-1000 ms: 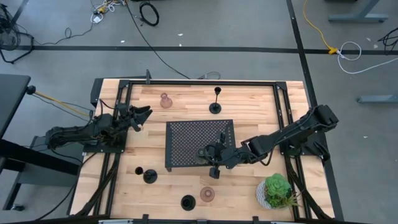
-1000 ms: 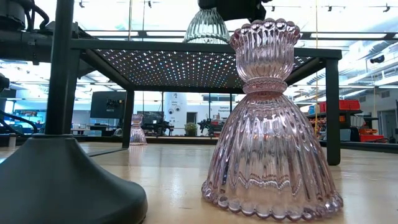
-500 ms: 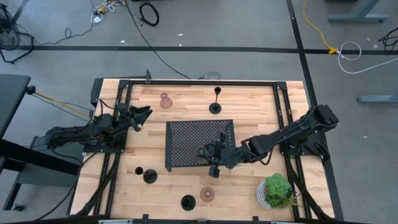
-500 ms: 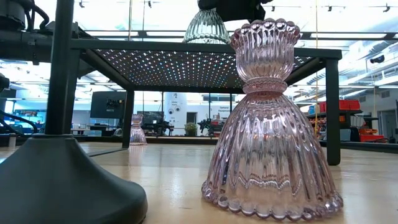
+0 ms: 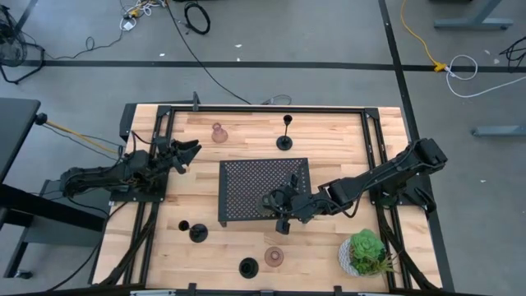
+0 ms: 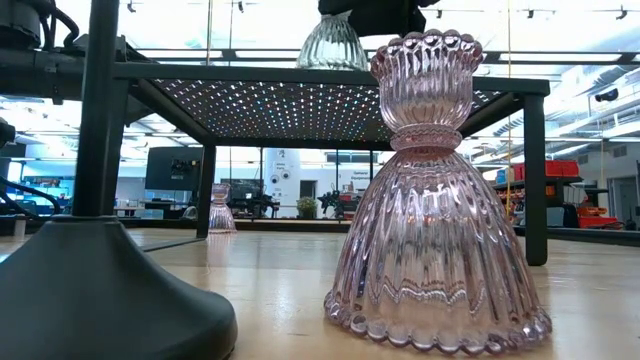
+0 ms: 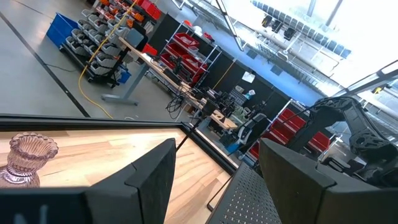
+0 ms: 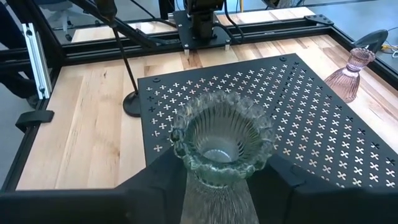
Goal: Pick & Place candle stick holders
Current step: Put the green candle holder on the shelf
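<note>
My right gripper (image 5: 283,205) is opening around a clear greenish ribbed glass holder (image 8: 221,140) over the near right part of the black perforated tray (image 5: 246,185). The holder also shows at the top of the low view (image 6: 332,42). My left gripper (image 5: 187,154) is open and empty at the table's left side. A pink glass holder (image 5: 219,132) and a black stemmed holder (image 5: 284,141) stand on their bases at the far side. A pinkish-brown glass holder (image 5: 274,256) and black holders (image 5: 197,233) (image 5: 247,267) stand near the front edge. My right gripper is letting go of the glass holder between its two fingers (image 8: 155,180), one on each side, just below the scalloped cup (image 8: 186,163). The fingers come from the table's right side. The holder stands upright with its cup open upward, its base about level with the tray top; whether it rests there I cannot tell.
A leafy plant in a white pot (image 5: 366,251) stands at the near right corner. The tray stands on legs (image 6: 535,180) above the wooden table. Black frame rails (image 5: 263,109) run along the table's far, left and right sides.
</note>
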Robot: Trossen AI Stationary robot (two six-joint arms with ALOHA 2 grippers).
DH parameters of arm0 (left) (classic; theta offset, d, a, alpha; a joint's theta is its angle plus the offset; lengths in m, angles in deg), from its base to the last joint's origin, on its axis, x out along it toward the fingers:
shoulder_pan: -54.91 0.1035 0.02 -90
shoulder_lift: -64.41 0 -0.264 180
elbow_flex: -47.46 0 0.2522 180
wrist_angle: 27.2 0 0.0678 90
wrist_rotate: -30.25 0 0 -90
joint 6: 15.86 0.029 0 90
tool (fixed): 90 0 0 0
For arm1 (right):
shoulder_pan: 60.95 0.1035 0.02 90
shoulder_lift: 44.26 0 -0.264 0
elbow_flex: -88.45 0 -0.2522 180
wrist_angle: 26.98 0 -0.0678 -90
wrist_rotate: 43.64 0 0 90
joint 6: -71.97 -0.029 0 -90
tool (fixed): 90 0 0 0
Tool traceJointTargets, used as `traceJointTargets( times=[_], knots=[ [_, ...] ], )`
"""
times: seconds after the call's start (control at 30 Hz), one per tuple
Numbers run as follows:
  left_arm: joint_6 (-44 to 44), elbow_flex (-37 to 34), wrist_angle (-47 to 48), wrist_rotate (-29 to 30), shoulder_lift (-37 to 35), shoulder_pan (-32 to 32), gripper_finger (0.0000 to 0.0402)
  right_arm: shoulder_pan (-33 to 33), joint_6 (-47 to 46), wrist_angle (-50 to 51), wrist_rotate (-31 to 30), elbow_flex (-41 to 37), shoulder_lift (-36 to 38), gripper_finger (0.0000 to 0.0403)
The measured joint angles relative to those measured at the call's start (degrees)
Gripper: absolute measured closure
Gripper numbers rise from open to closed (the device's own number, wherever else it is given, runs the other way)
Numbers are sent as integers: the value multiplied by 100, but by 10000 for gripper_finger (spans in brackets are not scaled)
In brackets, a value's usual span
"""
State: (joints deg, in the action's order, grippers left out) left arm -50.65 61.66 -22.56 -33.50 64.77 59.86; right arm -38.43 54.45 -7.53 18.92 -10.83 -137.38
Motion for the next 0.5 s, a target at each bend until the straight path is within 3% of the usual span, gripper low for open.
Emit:
traceJointTargets(
  times=[0.5],
  knots=[
    [0,1,0,-1,0,1,168,0,63,36,-24,0,3,237]
  ],
)
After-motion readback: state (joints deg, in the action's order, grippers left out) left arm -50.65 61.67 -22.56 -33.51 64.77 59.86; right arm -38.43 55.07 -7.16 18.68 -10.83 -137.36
